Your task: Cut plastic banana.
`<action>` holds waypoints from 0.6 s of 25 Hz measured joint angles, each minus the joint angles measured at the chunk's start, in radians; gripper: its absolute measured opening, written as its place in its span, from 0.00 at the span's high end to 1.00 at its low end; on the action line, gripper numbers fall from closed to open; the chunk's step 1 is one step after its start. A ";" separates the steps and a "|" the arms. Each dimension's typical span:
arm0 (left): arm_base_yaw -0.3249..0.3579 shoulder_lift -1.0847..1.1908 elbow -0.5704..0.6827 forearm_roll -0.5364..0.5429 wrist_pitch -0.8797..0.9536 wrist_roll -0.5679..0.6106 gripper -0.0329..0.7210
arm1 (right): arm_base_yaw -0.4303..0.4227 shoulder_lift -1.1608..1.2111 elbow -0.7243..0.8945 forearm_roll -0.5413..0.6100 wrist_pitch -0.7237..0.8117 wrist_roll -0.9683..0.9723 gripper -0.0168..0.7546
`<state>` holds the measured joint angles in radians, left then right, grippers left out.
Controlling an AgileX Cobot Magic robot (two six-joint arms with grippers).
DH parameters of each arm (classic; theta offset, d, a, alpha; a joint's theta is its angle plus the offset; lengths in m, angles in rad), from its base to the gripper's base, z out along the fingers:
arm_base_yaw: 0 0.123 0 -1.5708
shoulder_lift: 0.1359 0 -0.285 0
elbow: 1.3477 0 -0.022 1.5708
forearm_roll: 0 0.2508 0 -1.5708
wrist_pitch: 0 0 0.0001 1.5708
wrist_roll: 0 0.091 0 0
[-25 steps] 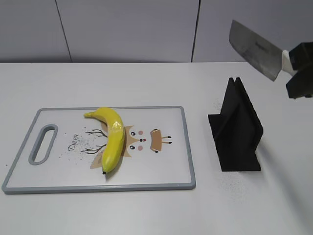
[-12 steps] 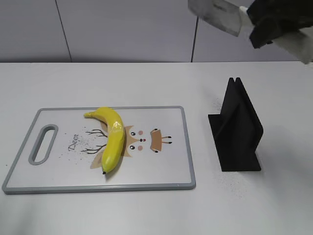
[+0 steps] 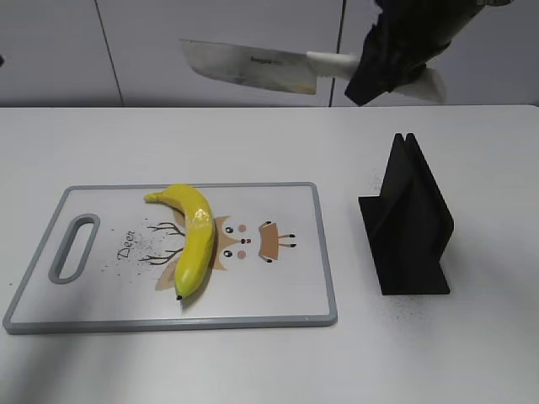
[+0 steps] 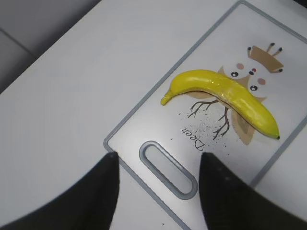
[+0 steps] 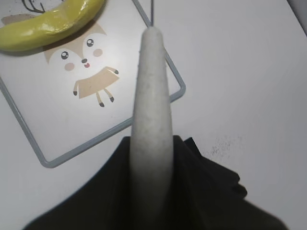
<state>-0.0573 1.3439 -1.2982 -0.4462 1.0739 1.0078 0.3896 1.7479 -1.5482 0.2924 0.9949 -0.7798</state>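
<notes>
The plastic banana (image 3: pixel 194 236) lies on the white cutting board (image 3: pixel 278 286), left of its deer picture; it also shows in the left wrist view (image 4: pixel 225 98) and at the top of the right wrist view (image 5: pixel 50 24). My right gripper (image 3: pixel 383 63) is shut on the white handle (image 5: pixel 152 120) of a cleaver, whose blade (image 3: pixel 248 66) points left, high above the board's far edge. My left gripper (image 4: pixel 158 167) is open and empty, above the board's handle slot (image 4: pixel 168 168); it is out of the exterior view.
A black knife stand (image 3: pixel 408 223) is on the table right of the board, empty. The board has a grey rim (image 3: pixel 168 322) and a handle slot (image 3: pixel 73 248) at its left end. A grey wall runs behind the white table.
My right gripper has carried the cleaver leftward, from right of the stand to above the board's far side; the blade now lies level, pointing left. The banana has not moved.
</notes>
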 joint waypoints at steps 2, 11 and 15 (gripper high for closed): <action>-0.029 0.059 -0.059 0.000 0.034 0.064 0.27 | 0.000 0.049 -0.041 0.041 0.019 -0.061 0.77; -0.176 0.247 -0.161 0.004 0.133 0.320 0.27 | 0.002 0.230 -0.158 0.245 0.163 -0.500 0.77; -0.206 0.322 -0.161 0.004 0.134 0.340 0.27 | 0.002 0.245 -0.159 0.290 0.168 -0.609 0.77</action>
<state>-0.2635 1.6660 -1.4593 -0.4419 1.2082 1.3483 0.3915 1.9931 -1.7072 0.5824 1.1628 -1.3891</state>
